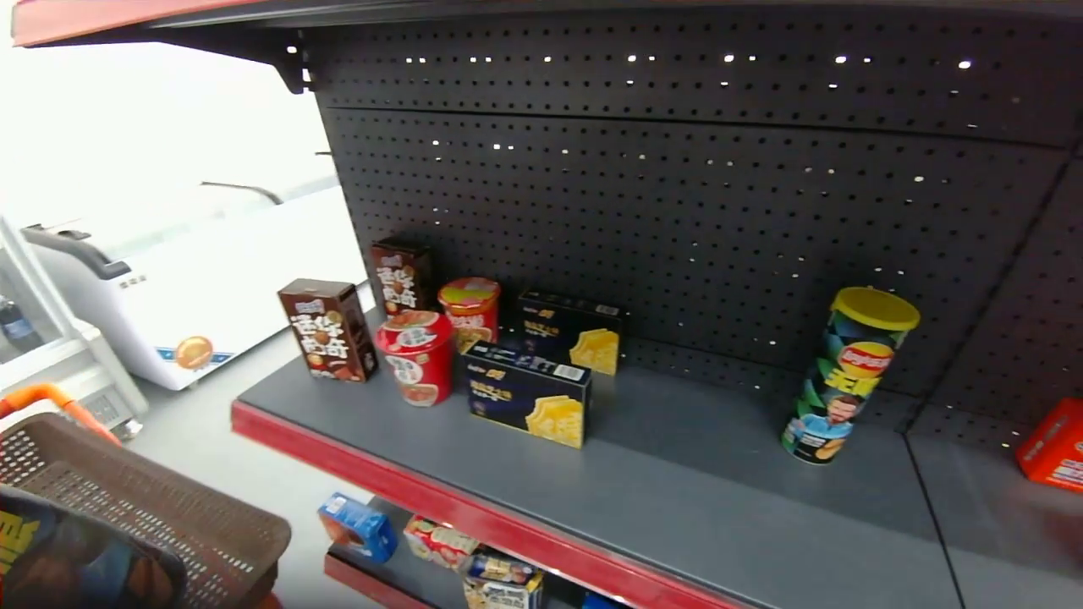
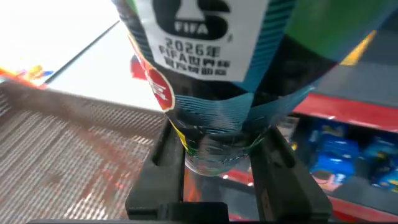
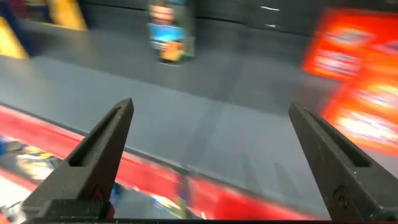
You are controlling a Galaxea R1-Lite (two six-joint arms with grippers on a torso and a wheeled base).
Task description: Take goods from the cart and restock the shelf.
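In the left wrist view my left gripper is shut on a chips can with a dark, teal and green wrapper, held over the brown mesh cart basket. That can shows at the head view's lower left corner, above the basket. My right gripper is open with nothing between its fingers, hovering just in front of the grey shelf board and its red front edge. A matching chips can with a yellow lid stands upright on the shelf.
On the shelf's left stand two brown boxes, two red cups and two dark blue boxes. An orange box sits at the far right. Bare board lies between the blue boxes and the can. More goods lie on the lower shelf.
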